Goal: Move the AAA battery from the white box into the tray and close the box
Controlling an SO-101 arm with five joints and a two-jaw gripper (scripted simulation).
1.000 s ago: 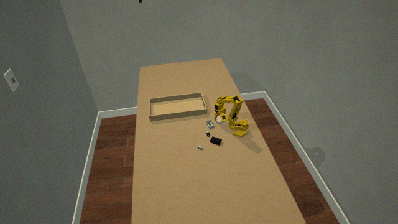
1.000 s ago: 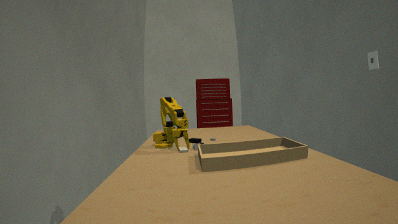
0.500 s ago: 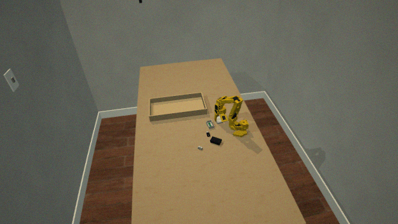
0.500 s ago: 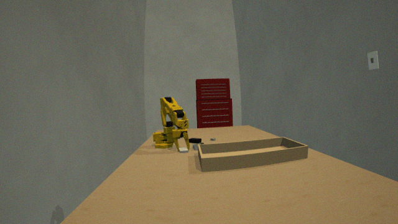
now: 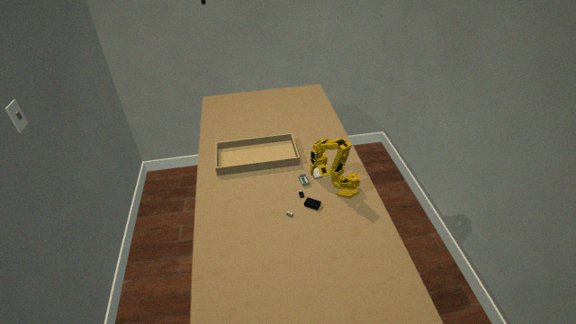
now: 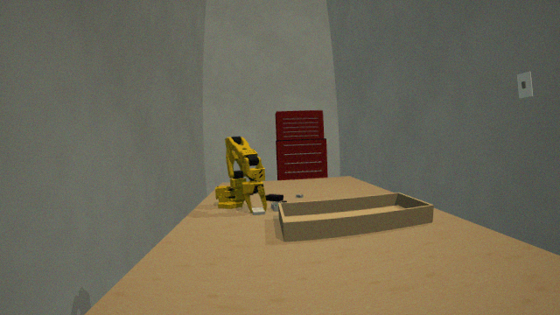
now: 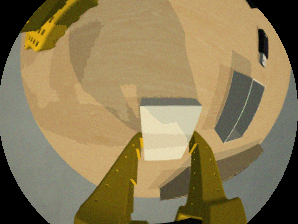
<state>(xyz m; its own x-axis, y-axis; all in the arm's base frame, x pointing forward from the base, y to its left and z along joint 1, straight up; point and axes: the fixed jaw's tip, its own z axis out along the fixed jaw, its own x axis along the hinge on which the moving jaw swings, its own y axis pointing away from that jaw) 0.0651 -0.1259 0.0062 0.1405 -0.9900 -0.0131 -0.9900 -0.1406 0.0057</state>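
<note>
My gripper [image 5: 319,170] is shut on the white lid [image 7: 169,129], holding it down at the table top just in front of the arm's base; the lid also shows in the exterior view [image 6: 258,211]. The white box base [image 5: 306,179] stands open on the table a little left of the lid, with a green item inside it. In the wrist view the base [image 7: 240,106] lies to the right of the held lid. The brown tray [image 5: 257,154] stands empty to the left of the arm, and it also shows in the exterior view [image 6: 354,214].
A black box [image 5: 311,203] lies nearer the front, with a small black piece [image 5: 301,194] and a small grey piece [image 5: 290,214] beside it. The arm's base [image 5: 346,182] sits near the table's right edge. A red cabinet [image 6: 301,144] stands behind the table.
</note>
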